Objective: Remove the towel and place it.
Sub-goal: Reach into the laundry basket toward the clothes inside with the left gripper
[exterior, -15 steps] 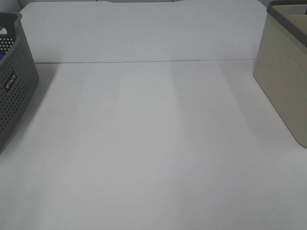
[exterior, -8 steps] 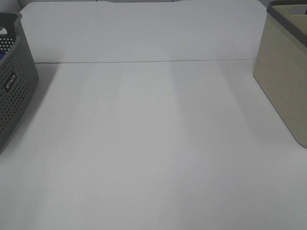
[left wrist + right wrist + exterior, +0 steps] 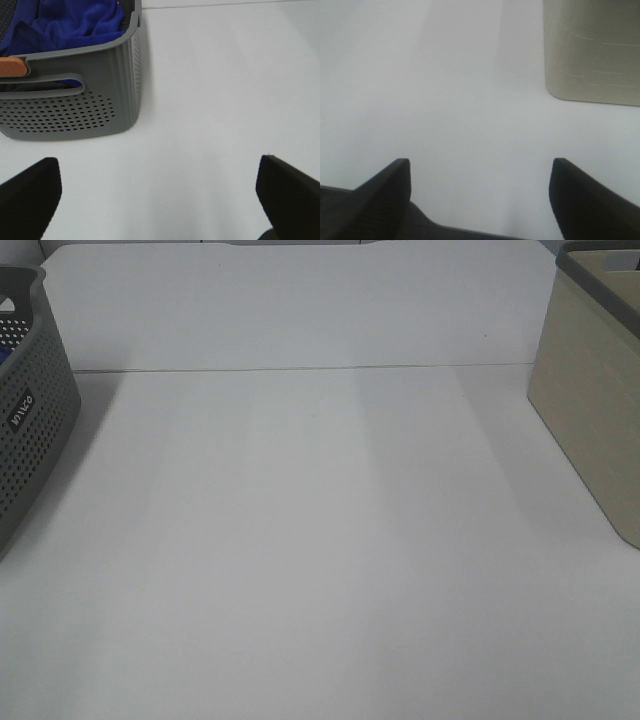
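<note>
A: What fills the overhead view?

B: A wide white table [image 3: 320, 540], bare across its middle, with a thin seam running across it toward the far side. At its left edge stands a dark grey perforated basket [image 3: 30, 410]. At its right edge stands a beige basket [image 3: 595, 410] with a grey rim. The two are well apart, and neither arm shows in this view.

A: And the towel?

B: The towel [image 3: 75, 22] is seen best from the left wrist camera. It is royal blue and soft, bunched in folds inside the grey basket. No tag can be made out.

A: What are the pincers doing?

B: The left gripper [image 3: 157, 195] hangs over bare table near the grey basket, its two dark fingers spread wide with nothing between them. The right gripper [image 3: 480, 192] is likewise released and empty, over bare table near the beige basket. Neither touches a basket or the cloth. A small orange tab [image 3: 11, 67] sits at the grey basket's rim, above its handle slot.

A: How far along is the task?

B: By the look of it, nothing is done yet. The towel has not been lifted out, so reaching in, grasping it, carrying it off and setting it down all remain. The pictures do not say where it should go, though the beige basket seems a likely place.

A: Any change from the overhead pictures of the second before?

B: None visible. The table and both baskets sit exactly as they did, and no arm has entered that view.
</note>
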`<state>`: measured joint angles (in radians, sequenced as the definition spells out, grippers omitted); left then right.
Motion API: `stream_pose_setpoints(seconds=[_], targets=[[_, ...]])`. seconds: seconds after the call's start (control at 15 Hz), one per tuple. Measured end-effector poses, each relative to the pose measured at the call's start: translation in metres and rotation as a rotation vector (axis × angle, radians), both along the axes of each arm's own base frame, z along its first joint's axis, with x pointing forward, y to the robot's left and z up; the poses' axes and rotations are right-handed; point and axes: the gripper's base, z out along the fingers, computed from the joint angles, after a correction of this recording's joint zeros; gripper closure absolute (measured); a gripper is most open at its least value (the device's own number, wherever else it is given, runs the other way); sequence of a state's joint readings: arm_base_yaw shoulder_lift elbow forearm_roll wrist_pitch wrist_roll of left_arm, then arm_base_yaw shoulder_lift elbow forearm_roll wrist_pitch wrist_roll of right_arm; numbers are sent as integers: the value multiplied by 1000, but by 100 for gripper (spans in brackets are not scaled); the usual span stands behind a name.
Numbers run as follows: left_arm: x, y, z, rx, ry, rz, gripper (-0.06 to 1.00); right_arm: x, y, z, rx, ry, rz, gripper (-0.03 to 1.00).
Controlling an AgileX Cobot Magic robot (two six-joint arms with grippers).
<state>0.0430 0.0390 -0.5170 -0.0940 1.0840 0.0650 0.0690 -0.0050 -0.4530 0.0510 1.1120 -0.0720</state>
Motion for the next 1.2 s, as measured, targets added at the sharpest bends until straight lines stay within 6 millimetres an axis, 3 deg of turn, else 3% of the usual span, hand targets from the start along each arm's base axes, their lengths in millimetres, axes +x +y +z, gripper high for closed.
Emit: stream_pose_setpoints(seconds=[0.27, 0.4, 0.6, 0.73, 0.87, 0.93, 1.07, 1.2], targets=[[12, -2, 32, 148, 131, -136, -4, 0, 0, 0, 0, 0, 0, 21], [26, -2, 48, 232, 180, -217, -4, 0, 0, 0, 0, 0, 0, 21], [61, 0, 87, 392, 208, -332, -4, 0, 0, 0, 0, 0, 0, 21], [99, 7, 121, 533, 236, -369, -4, 0, 0, 0, 0, 0, 0, 21], [134, 17, 136, 654, 295, -376, -4, 0, 0, 0, 0, 0, 0, 21], [143, 20, 138, 690, 318, -377, -4, 0, 0, 0, 0, 0, 0, 21], [181, 31, 137, 814, 421, -388, -4, 0, 0, 0, 0, 0, 0, 21], [228, 47, 117, 967, 606, -415, -4, 0, 0, 0, 0, 0, 0, 21]])
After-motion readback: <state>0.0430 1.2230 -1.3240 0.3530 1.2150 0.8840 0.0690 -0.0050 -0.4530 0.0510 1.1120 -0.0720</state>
